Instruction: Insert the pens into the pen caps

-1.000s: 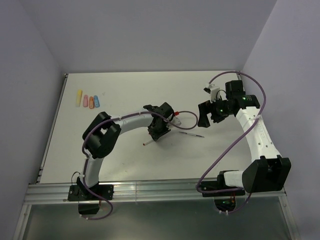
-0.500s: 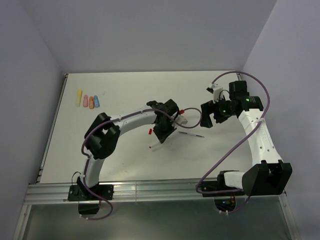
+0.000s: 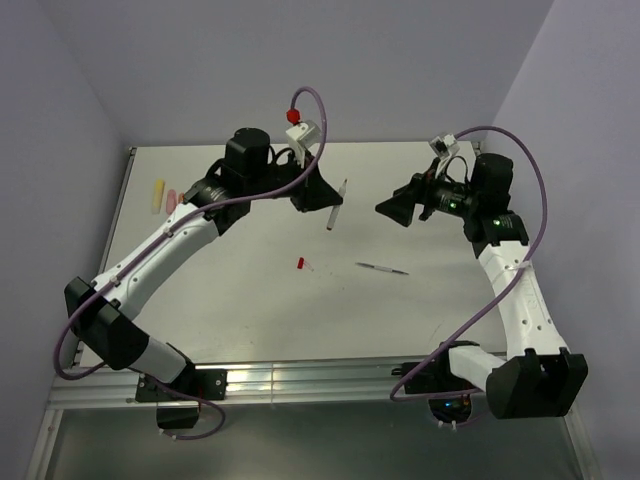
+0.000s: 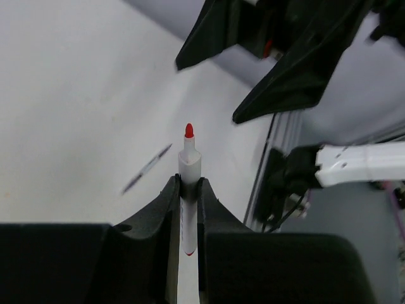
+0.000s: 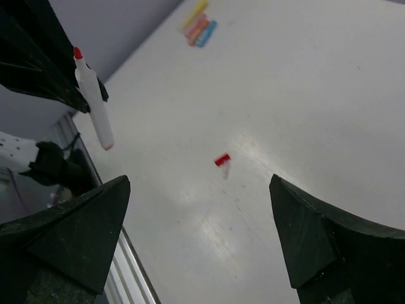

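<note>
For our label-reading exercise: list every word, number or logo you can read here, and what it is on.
None can be read.
white pen in the left end effector: no legible print.
red cap, thin grey pen: too small to tell.

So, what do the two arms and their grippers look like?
The left arm and right arm have white links with black joints; a purple cable loops along each. The left gripper and right gripper are black with tapered fingers.
</note>
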Controlling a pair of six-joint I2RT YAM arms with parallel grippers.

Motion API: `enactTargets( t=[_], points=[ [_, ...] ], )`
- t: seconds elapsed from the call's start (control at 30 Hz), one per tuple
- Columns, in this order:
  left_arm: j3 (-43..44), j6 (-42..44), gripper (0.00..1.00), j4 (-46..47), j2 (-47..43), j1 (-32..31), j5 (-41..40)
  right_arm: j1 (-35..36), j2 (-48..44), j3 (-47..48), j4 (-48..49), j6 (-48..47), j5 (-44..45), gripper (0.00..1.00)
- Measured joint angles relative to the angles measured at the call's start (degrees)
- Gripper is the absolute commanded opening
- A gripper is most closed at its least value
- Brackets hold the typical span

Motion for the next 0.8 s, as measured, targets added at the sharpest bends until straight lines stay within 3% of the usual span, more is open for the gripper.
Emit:
enactTargets(
  t=[0.17, 0.47, 0.57, 0.7, 0.8],
  points=[
    [-6.4, -11.8, 0.00, 16.0, -0.3, 2.6, 3.6, 5.4, 2.0, -4.9, 16.4, 13.1, -5.5, 0.98],
    [-11.0, -28.9, 0.00, 33.4, 1.9, 4.8, 6.3, 15.0, 8.1, -3.8, 26.5, 22.3, -9.6, 0.95],
    [-12.0, -32.3, 0.00, 37.2, 1.9, 4.8, 6.8, 15.7, 9.5, -3.8, 28.8, 26.0, -10.1, 0.90],
    [-13.4, -35.0, 0.00, 40.5, 2.0, 4.8, 7.1, 15.9, 10.3, -3.8, 33.1, 31.4, -10.5, 0.72],
    [-14.0, -36.0, 0.00, 41.7, 2.0, 4.8, 7.1, 15.9, 10.4, -3.8, 35.8, 34.5, -10.8, 0.64]
  ],
)
